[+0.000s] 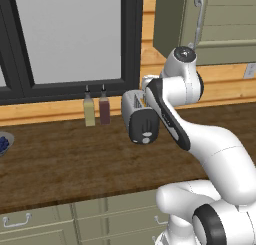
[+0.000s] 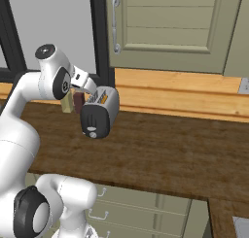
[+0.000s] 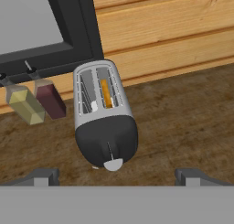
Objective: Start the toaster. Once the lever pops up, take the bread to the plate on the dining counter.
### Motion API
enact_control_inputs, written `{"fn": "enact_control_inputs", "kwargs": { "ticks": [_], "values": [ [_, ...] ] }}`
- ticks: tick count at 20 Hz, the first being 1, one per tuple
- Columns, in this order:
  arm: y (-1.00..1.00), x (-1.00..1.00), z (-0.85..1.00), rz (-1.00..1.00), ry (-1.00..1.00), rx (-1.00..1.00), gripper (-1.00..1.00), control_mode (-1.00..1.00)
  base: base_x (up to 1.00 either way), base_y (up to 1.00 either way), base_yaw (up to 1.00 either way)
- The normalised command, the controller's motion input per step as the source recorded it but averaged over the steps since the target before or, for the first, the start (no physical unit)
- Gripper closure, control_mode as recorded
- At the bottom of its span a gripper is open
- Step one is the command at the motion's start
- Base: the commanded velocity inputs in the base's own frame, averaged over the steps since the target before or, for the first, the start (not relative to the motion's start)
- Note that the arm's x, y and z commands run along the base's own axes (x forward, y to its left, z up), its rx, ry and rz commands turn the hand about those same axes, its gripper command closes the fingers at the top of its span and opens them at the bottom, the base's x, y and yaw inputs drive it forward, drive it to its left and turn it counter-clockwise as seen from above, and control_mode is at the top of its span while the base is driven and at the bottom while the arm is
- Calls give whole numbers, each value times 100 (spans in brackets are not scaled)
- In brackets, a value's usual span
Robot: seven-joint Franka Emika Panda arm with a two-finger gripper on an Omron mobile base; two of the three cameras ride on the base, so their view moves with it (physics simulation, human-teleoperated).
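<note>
Silver-bodied, with a rounded black end face, the small toaster (image 3: 104,115) stands on the brown wood-grain counter (image 3: 183,122) before you, its tan bread slice (image 3: 106,93) still slotted, while your empty two-finger gripper (image 3: 116,177) hovers wide open above, and the toaster's lever is already down.

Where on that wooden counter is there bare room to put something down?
The counter is bare to the right of the toaster, up to the wooden wall strip, and along its front edge. Left of the two bottles a bare stretch runs toward the blue bowl. It is crowded where bottles and toaster stand close below the window.
</note>
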Motion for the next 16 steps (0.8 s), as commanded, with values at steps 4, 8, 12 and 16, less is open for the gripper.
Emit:
{"fn": "enact_control_inputs", "kwargs": {
  "ticks": [4,8,12,16],
  "values": [
    [0,0,0,0,0,0,-100,-100,0,0,0],
    [0,0,0,0,0,0,-100,-100,0,0,0],
    [0,0,0,0,0,0,-100,-100,0,0,0],
    [0,0,0,0,0,0,-100,-100,0,0,0]
  ]
}}
